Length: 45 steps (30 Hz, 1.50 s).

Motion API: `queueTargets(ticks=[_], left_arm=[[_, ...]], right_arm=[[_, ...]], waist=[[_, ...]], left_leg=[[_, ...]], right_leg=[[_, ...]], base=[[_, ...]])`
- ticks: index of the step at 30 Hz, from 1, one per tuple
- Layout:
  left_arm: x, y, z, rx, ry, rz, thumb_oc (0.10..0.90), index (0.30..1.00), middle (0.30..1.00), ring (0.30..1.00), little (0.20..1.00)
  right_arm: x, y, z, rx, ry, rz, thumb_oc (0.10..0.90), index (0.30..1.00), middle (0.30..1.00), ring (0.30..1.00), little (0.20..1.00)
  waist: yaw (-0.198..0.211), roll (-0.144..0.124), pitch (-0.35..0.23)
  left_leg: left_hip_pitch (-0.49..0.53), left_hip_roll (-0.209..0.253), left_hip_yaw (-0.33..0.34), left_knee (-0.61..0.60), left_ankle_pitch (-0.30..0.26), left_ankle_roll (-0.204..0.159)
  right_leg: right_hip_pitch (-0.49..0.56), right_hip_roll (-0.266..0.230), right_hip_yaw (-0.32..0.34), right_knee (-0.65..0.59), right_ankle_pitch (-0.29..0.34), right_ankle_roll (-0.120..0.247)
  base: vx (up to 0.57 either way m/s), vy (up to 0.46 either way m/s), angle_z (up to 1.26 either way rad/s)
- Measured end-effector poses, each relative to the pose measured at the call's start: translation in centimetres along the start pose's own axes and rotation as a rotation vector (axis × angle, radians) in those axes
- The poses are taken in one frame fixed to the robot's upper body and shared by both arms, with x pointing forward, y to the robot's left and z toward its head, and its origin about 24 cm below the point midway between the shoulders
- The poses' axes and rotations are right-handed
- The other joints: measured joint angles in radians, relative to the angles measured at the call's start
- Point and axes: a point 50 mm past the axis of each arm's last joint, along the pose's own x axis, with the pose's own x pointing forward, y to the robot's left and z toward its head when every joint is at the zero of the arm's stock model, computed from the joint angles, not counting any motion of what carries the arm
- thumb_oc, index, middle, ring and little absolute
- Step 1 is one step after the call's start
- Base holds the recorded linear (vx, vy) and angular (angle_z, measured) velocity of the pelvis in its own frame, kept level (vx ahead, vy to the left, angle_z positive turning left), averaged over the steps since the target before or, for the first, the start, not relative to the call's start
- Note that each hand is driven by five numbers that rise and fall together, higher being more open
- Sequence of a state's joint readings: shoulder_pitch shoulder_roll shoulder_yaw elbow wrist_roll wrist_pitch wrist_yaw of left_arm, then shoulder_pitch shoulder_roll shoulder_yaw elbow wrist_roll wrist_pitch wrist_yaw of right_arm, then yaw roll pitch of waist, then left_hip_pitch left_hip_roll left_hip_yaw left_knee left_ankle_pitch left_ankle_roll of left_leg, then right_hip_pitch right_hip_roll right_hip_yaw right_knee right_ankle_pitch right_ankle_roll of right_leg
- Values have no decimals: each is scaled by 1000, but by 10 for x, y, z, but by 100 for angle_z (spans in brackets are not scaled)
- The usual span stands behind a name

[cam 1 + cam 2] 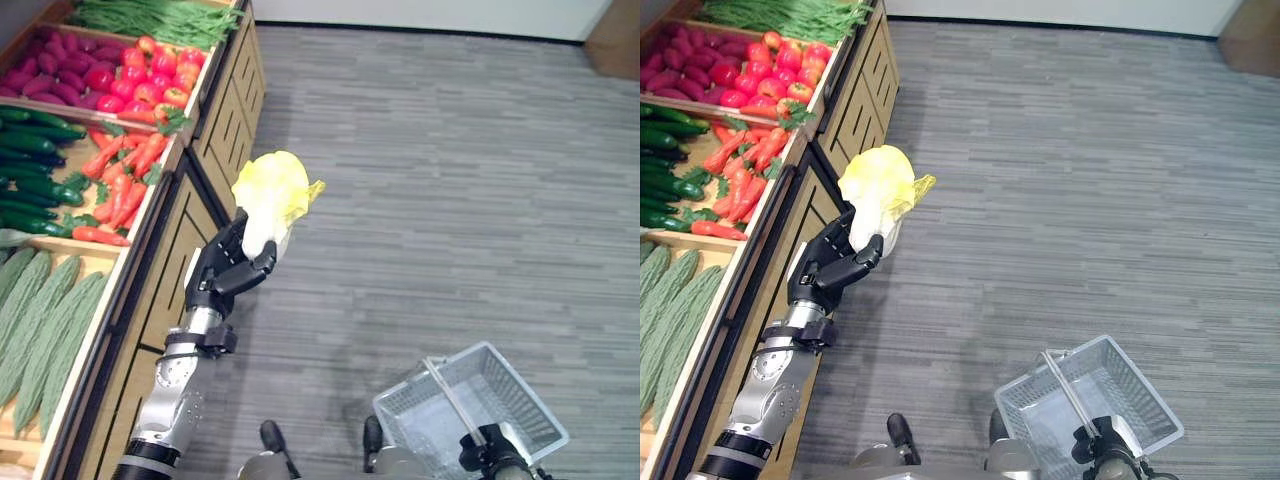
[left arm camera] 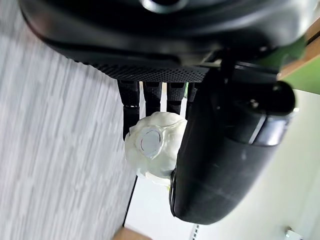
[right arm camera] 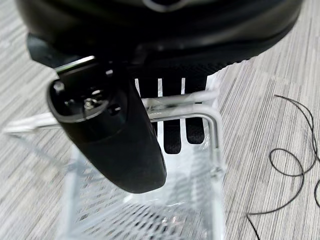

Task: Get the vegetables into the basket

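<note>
Produce stand [image 1: 150,300], along the left of the floor, trays stocked with cucumbers, carrots [image 1: 120,180], tomatoes and greens; basket [image 1: 470,405], plastic, empty, well to the right of the stand and nearer the robot, its handle [image 3: 150,112] clasped by the curled fingers of the right robot hand [image 1: 487,450]. Cabbage [image 1: 272,200], pale yellow-green, held in the air just beside the stand's front edge, stem end gripped in the closed left robot hand [image 1: 230,268]. Risks, as judged: the leafy head is top-heavy above a narrow grip and may tip out or tear during the carry across open floor; released before it is above the basket, it would land on the floor; dropped in from height, it could swing the hanging basket.
</note>
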<state>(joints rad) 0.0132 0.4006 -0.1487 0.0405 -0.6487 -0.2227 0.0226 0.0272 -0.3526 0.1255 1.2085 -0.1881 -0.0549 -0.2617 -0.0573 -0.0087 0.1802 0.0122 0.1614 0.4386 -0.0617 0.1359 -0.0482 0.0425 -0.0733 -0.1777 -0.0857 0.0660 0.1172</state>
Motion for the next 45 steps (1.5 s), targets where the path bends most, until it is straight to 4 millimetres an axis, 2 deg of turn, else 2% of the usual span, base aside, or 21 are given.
queueTargets(ticks=[1, 3, 4, 5, 6, 7, 8, 9, 10, 12, 15, 18, 20, 23, 25, 26, 29, 34, 37, 39, 45], left_arm=[[-4, 1, -6, -7, 25, 9, 400, 300, 300, 300, 300], [-4, 1, -7, -12, 28, 11, 400, 300, 300, 300, 300], [-5, 0, -8, -22, 35, 8, 400, 300, 300, 300, 300], [-5, -4, -10, -26, 42, -10, 400, 300, 300, 300, 300], [-4, -11, -13, -32, 54, -43, 400, 300, 300, 300, 300], [-5, -16, -16, -36, 67, -66, 400, 300, 300, 300, 300], [-7, -20, -20, -41, 83, -90, 400, 300, 300, 300, 300], [-8, -23, -22, -42, 98, -100, 400, 300, 300, 300, 300], [-7, -24, -21, -41, 94, -107, 400, 300, 300, 300, 300], [-5, -22, -16, 19, 105, -152, 400, 300, 300, 300, 300], [-6, -14, -13, 90, 131, -189, 400, 300, 300, 300, 300], [-8, 0, -3, 334, 151, -260, 400, 300, 300, 300, 300], [-8, 5, 10, 576, 157, -361, 400, 300, 300, 300, 300], [-3, -7, 16, 814, 121, -498, 400, 300, 300, 300, 300], [-1, -17, 20, 929, 65, -576, 400, 300, 300, 300, 300], [4, -30, 22, 1031, 4, -653, 400, 300, 300, 300, 300], [9, -60, 30, 1234, -160, -848, 400, 300, 300, 300, 300], [10, -90, 37, 1385, -381, -1016, 400, 300, 300, 300, 300], [13, -96, 35, 1478, -467, -1037, 400, 300, 300, 300, 300], [18, -98, 25, 1517, -498, -1005, 400, 300, 300, 300, 300], [31, -89, -4, 1626, -442, -917, 400, 300, 300, 300, 300]], right_arm=[[-1, -1, -4, -1, 6, -3, 400, 300, 300, 300, 300], [0, -1, 0, 4, -12, -4, 400, 300, 300, 300, 300], [1, -4, 2, 4, -22, -11, 400, 300, 300, 300, 300], [3, -12, 4, -6, -24, -28, 400, 300, 300, 300, 300], [6, -22, 3, -20, -13, -52, 400, 300, 300, 300, 300], [7, -29, 1, -44, -9, -65, 400, 300, 300, 300, 300], [8, -38, 0, -70, -10, -83, 400, 300, 300, 300, 300], [9, -46, 1, -78, -11, -103, 400, 300, 300, 300, 300], [10, -49, 5, -78, -14, -118, 400, 300, 300, 300, 300], [15, -68, 28, -70, -72, -177, 400, 300, 300, 300, 300], [16, -83, 41, -85, -122, -219, 400, 300, 300, 300, 300], [13, -100, 61, -88, -216, -262, 400, 300, 300, 300, 300], [7, -109, 85, -130, -335, -285, 400, 300, 300, 300, 300], [-3, -119, 117, -186, -488, -316, 400, 300, 300, 300, 300], [-10, -122, 139, -222, -589, -327, 400, 300, 300, 300, 300], [-15, -124, 155, -235, -649, -337, 400, 300, 300, 300, 300], [-26, -127, 188, -295, -763, -357, 400, 300, 300, 300, 300], [-38, -126, 220, -340, -870, -366, 400, 300, 300, 300, 300], [-45, -127, 232, -328, -918, -376, 400, 300, 300, 300, 300], [-52, -124, 240, -319, -966, -374, 400, 300, 300, 300, 300], [-68, -111, 255, -283, -1070, -350, 400, 300, 300, 300, 300]], waist=[[-5, -2, -11], [8, -1, -14], [35, -9, -19], [49, -11, -20], [48, 6, -29], [48, 14, -34], [42, 29, -43], [35, 47, -53], [25, 64, -62], [15, 64, -60], [17, 57, -58], [19, 58, -58], [17, 58, -57], [21, 59, -58], [18, 59, -58], [18, 59, -58], [17, 58, -57], [16, 58, -57], [16, 58, -57], [14, 58, -57], [12, 56, -56]], left_leg=[[-3, 16, -22, 24, 10, -13], [-28, 32, -41, 74, 23, -33], [-47, 32, -130, 100, 72, -74], [-61, 31, -218, 109, 93, -85], [-71, 25, -302, 79, 72, -105], [-59, 7, -344, 24, 62, -115], [-42, 0, -322, -15, 68, -108], [-11, -1, -265, -32, 84, -84], [-9, 2, -232, -28, 45, -72], [-2, -7, -234, -28, -17, -49], [4, -41, -216, -28, -28, -32], [7, -62, -206, -28, -33, -22], [5, -65, -195, -28, -36, -17], [12, -68, -193, -28, -35, -16], [11, -68, -192, -28, -34, -15], [14, -67, -192, -28, -34, -14], [13, -65, -189, -28, -34, -14], [15, -59, -188, -28, -34, -15], [15, -56, -189, -28, -33, -15], [16, -56, -189, -28, -33, -15], [16, -56, -188, -28, -33, -15]], right_leg=[[5, 7, -5, -1, -16, -15], [-8, 15, 1, 9, -25, -38], [-25, 4, 24, 21, -19, -56], [-24, 4, 32, 19, 6, -77], [-31, 4, 32, 18, 8, -79], [-35, 2, 30, 19, 8, -79], [-35, 6, 25, 13, 13, -76], [-25, 20, 23, 3, 16, -70], [-26, 28, 24, 1, 19, -64], [-35, 13, 49, 0, 34, -34], [-38, -20, 64, -1, 37, -6], [-41, -43, 75, -5, 46, 6], [-49, -46, 87, -5, 49, 11], [-44, -48, 89, -5, 51, 10], [-45, -48, 90, -5, 52, 10], [-43, -47, 91, -1, 52, 10], [-44, -44, 91, 0, 53, 10], [-43, -39, 91, 0, 52, 10], [-42, -32, 90, 0, 52, 10], [-42, -32, 90, -1, 52, 10], [-43, -32, 91, -1, 52, 10]], base=[[-5, -257, 5], [12, -161, -13], [36, -34, -36], [39, -9, -27], [86, 35, -3], [74, 60, 11], [82, 128, 3], [62, 148, 1], [49, 125, -19], [62, 133, -26], [26, 87, -12], [5, 88, -9], [17, 44, -11], [2, 11, -3], [0, 0, 0], [0, 0, 0], [5, 0, -1], [0, 0, 0], [0, 0, 0], [0, 0, 0], [5, -1, 0]])
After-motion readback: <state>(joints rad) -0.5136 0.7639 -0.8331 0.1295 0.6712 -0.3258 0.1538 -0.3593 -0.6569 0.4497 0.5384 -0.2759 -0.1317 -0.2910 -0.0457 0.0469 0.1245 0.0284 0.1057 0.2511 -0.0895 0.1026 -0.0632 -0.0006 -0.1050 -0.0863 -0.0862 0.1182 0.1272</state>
